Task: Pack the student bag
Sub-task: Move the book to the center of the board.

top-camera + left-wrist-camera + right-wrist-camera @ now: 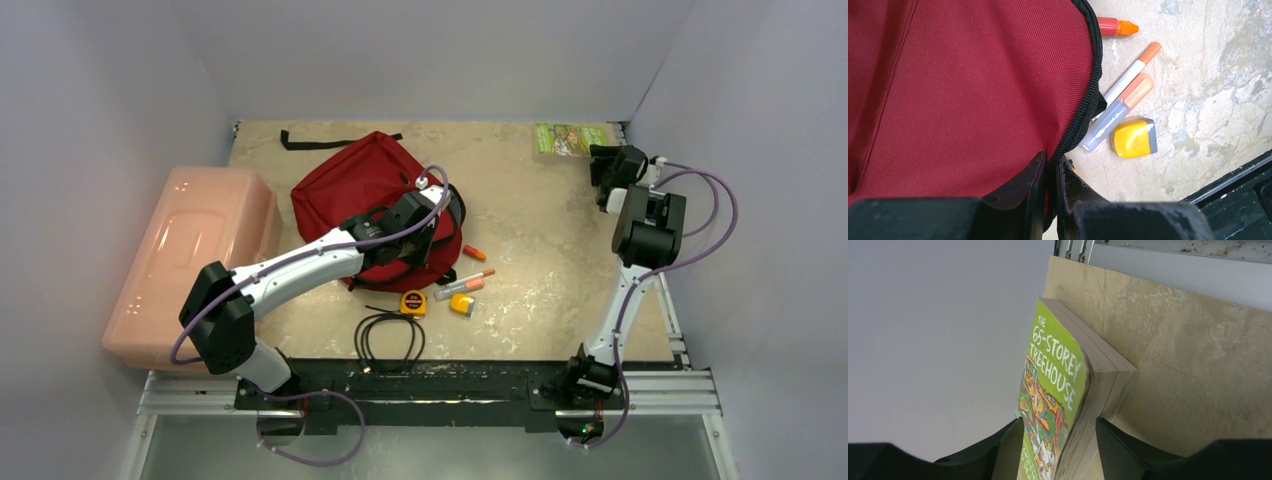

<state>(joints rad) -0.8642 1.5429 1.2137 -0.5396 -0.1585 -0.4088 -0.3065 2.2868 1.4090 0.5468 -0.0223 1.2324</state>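
The student bag [360, 190], a dark red backpack, lies flat at the table's middle left. In the left wrist view its red fabric [973, 85] fills the left half of the frame, with a black zipper [1088, 95] along the edge. My left gripper [420, 262] [1049, 172] is shut on that zipper edge at the bag's near right corner. At the far right corner lies a green paperback book [572, 138] [1058, 375]. My right gripper [600, 157] [1059, 432] is closing on it but does not pinch it yet.
A pale pink plastic box [190, 260] stands left of the bag. Beside the bag's right edge lie two markers [1128, 95], a red-orange pen [1115, 26], a yellow sharpener [1134, 137] and a yellow tape measure [413, 302]. A black cable [390, 335] is coiled near the front edge.
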